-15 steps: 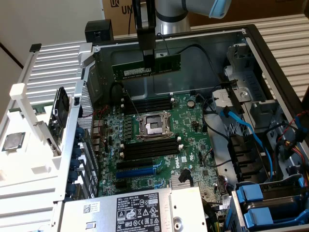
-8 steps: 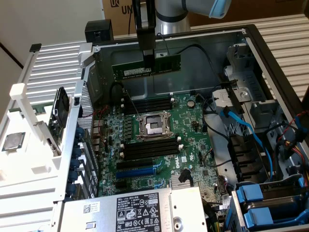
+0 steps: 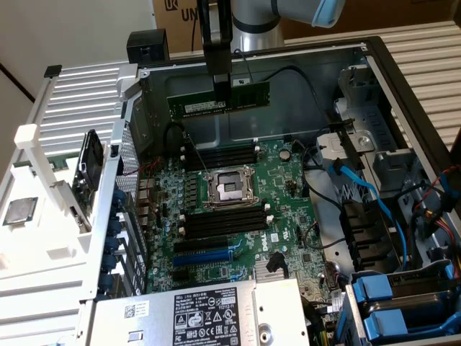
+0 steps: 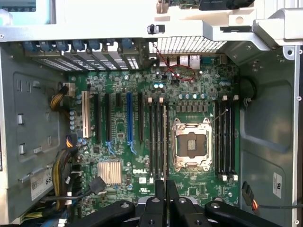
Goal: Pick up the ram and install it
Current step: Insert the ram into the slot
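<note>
At the exterior view's left edge, a small square silver processor chip lies on a white side panel, apart from the work.

Moving right, an open grey metal computer case holds a green motherboard. Above the board's far edge hangs the ram, a long, thin dark-green circuit stick with a pale label. The black two-fingered end effector pinches it near its middle, fingers pressed on its flat faces.

The ram's long axis runs across the exterior view, roughly parallel to the long black memory slots beneath. The nearer bank of slots lies almost straight below the end effector and well apart from the stick. A square silver processor socket sits beyond that bank, and a second bank beyond the socket.

A thin dark wire crosses the farther bank's left end and may get in the way.

Near the case's right edge, blue cables run clear of the slots.
</note>
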Available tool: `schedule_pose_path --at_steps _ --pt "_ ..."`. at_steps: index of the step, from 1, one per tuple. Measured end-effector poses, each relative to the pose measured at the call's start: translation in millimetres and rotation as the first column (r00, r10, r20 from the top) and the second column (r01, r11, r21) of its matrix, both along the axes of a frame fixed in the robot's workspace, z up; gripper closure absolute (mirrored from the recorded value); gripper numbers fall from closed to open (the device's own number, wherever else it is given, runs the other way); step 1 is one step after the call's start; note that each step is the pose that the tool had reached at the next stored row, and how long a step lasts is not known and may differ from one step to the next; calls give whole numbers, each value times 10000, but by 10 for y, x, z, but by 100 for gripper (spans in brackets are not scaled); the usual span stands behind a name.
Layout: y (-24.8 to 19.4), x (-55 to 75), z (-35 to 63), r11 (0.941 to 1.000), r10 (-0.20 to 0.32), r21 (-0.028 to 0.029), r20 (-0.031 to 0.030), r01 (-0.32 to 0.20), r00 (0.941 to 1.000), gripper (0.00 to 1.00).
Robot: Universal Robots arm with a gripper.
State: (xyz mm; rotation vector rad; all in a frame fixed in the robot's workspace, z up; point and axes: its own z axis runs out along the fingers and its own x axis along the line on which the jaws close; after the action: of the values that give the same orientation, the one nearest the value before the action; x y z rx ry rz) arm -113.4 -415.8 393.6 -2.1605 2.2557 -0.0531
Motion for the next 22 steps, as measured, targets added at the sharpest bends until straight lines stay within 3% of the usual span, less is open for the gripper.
schedule_pose_path --at_steps 17,18,19,22 --pt "0 0 0 9999 -150 0 0 150 9999 87" --pt "6 0 -3 9999 -165 -25 1 165 9999 87" --pt "52 0 -15 9995 -163 -274 5 163 9999 87" --pt "52 0 -31 9994 -162 -290 5 162 9999 87"
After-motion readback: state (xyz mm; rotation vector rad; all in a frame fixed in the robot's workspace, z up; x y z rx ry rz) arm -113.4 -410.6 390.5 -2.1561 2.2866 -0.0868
